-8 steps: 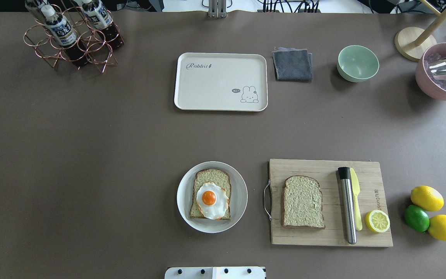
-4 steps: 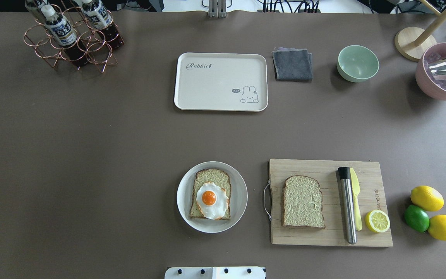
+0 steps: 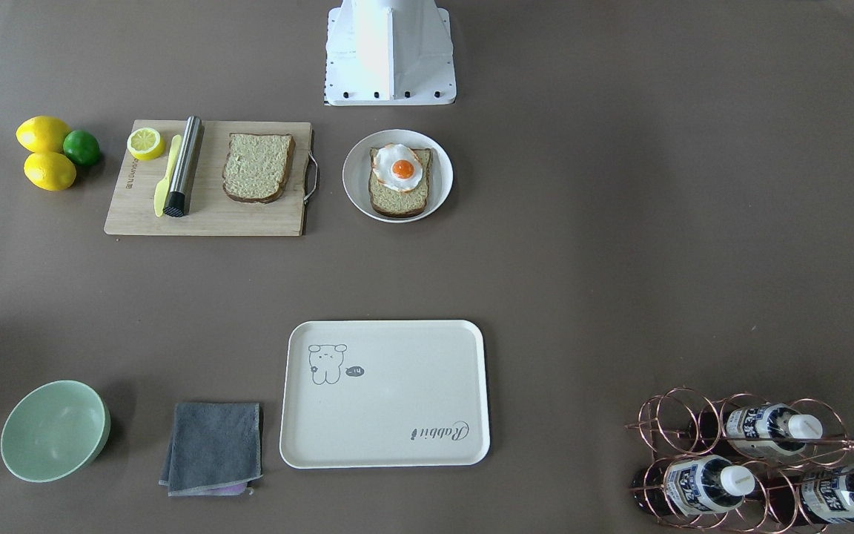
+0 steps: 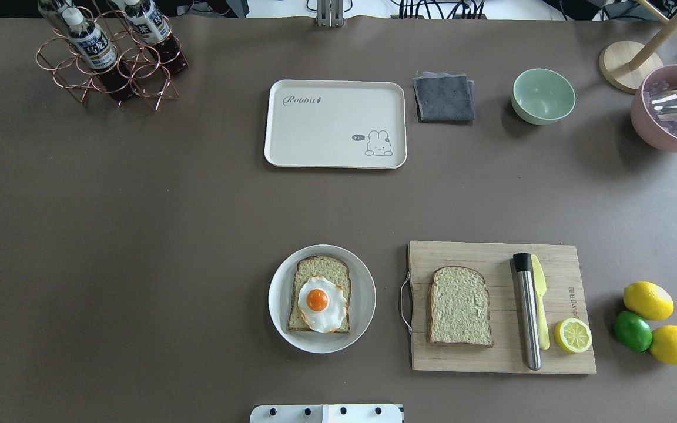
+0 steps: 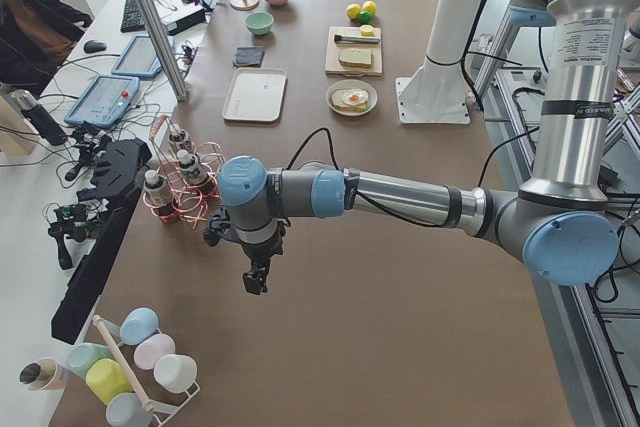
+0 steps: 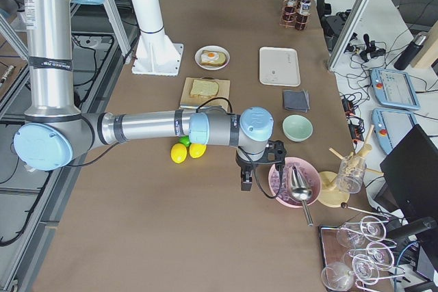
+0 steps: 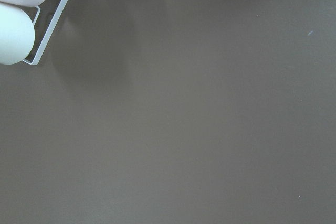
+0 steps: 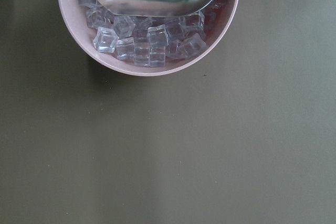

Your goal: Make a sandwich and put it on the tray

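One bread slice point(image 4: 322, 268) with a fried egg point(image 4: 321, 302) on top lies on a round white plate point(image 4: 277, 299). A second, bare slice point(image 4: 459, 305) lies on the wooden cutting board point(image 4: 491, 258). The cream tray point(image 4: 327, 129) stands beyond them with nothing on it. My left gripper point(image 5: 255, 282) hangs over bare table far to the left, near the bottle rack. My right gripper point(image 6: 245, 181) hangs far to the right, beside the pink ice bowl point(image 8: 149, 61). Both show only in side views, so I cannot tell whether they are open or shut.
On the board lie a steel muddler point(image 4: 528, 311), a yellow knife point(image 4: 540, 305) and a half lemon point(image 4: 573, 335). Two lemons and a lime point(image 4: 632, 331) sit to its right. A grey cloth point(image 4: 444, 97), green bowl point(image 4: 543, 96) and bottle rack point(image 4: 109, 56) stand along the far side.
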Tool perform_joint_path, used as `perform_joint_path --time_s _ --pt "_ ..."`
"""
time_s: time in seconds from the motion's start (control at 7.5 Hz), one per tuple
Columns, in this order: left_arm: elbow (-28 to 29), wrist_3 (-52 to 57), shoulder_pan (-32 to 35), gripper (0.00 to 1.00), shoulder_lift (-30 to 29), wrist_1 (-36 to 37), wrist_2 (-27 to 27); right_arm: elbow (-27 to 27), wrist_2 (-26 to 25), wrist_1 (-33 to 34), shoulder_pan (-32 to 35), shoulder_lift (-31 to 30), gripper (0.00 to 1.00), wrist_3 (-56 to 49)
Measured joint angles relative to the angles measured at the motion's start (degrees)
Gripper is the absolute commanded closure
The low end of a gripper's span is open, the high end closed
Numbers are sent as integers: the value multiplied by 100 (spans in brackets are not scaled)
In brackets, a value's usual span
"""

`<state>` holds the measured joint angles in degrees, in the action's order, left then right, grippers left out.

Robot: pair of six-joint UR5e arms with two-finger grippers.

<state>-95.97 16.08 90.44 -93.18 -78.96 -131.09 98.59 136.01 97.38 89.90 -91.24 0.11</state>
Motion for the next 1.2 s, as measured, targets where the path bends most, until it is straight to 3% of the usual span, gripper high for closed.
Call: perform_joint_path --time_s 1.2 --pt "9 -9 0 2 -9 -6 78 -14 -68 -4 -78 5 0 6"
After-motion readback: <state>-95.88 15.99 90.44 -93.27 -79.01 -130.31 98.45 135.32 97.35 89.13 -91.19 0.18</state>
